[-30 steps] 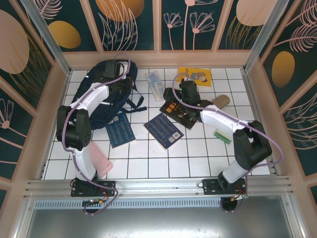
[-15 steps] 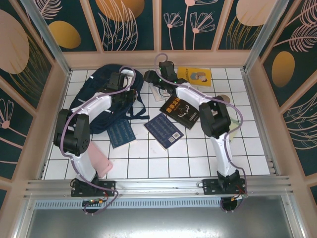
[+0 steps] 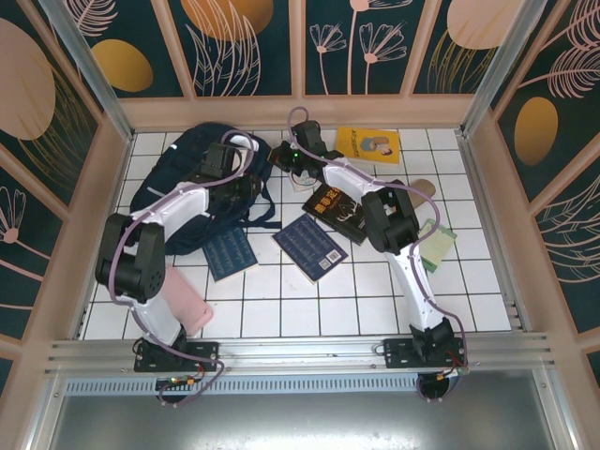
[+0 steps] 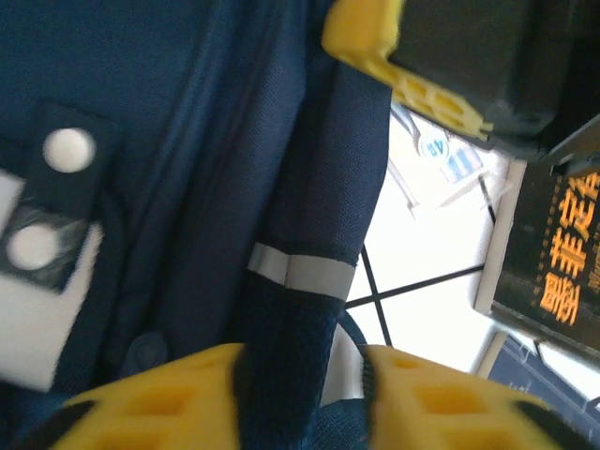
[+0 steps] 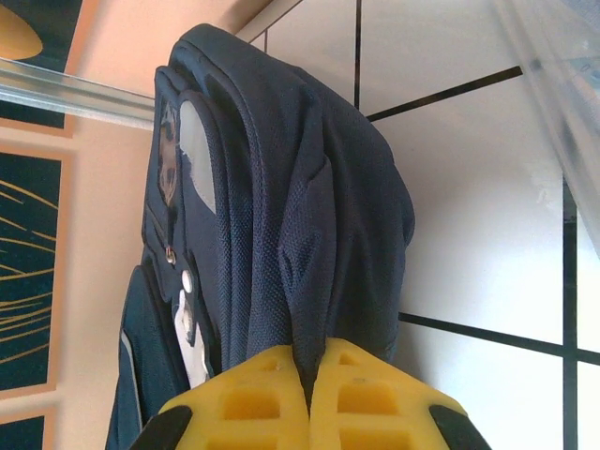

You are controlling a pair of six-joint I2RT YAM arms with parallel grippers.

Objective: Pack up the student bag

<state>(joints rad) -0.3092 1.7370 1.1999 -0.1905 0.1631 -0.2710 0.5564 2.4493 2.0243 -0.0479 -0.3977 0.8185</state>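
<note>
The bag (image 3: 173, 159) lies on the white tiles toward the far left corner. A black book (image 3: 337, 208) and a blue book (image 3: 309, 246) lie loose to its right, so packing looks barely begun. The step in hand seems to be shifting and turning the bag on the tiles.

The right gripper (image 5: 307, 361) is at the bag's right edge, its jaws pinched tight on a raised fold of navy fabric. The left gripper (image 4: 302, 361) is over the bag, jaws partway apart astride a ridge of fabric with a white stripe. That close view is blurred, so I cannot tell whether either pad touches the ridge; it does not look clamped.

Next, I judge, the right should pull the whole bag to the right by its fold. The left should then move to the bag's near side as the bag is turned, still closed.
</note>
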